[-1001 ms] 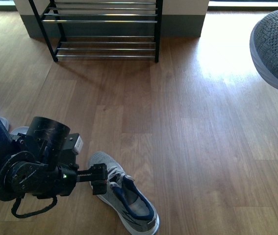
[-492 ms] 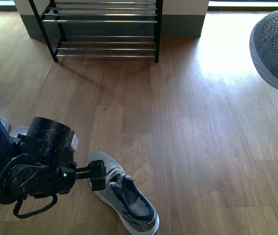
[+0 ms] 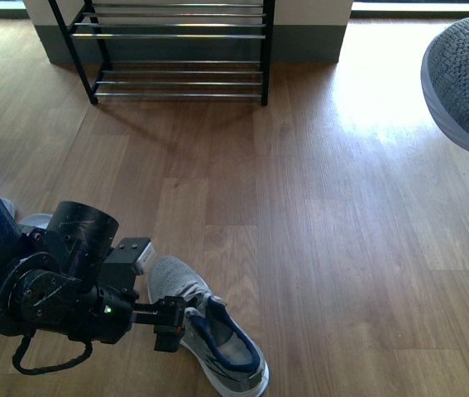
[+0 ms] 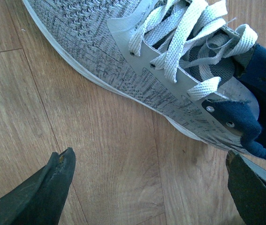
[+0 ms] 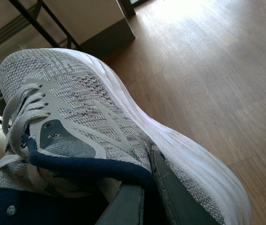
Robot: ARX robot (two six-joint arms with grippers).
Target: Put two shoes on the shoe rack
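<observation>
So the grey knit lace-up sneaker with the navy lining and thick white sole [image 3: 209,335] is lying upright on the light wooden plank floor [image 3: 342,248] at the bottom of the front view, toe pointing up-left. Its twin grey sneaker [image 5: 100,117] is up in the air, poking in at the upper right edge of the front view, and the right gripper [image 5: 142,201] is clamped onto its navy heel collar.

The left gripper [image 3: 170,324] sits right at the floor shoe's laced side. In the wrist view its jaws are spread wide with only floor between them and the shoe [image 4: 170,70] just past the tips, so nothing's grabbed yet. I'd call this the reach for shoe number two. Next it probably needs to push forward so a jaw lands on each side of the upper, then close.

The black-framed rack with silver rods [image 3: 176,37] is top left and holds no shoe.

Versus a second ago, the left gripper slid lower, from near the toe toward the laces and collar. Neither shoe budged
</observation>
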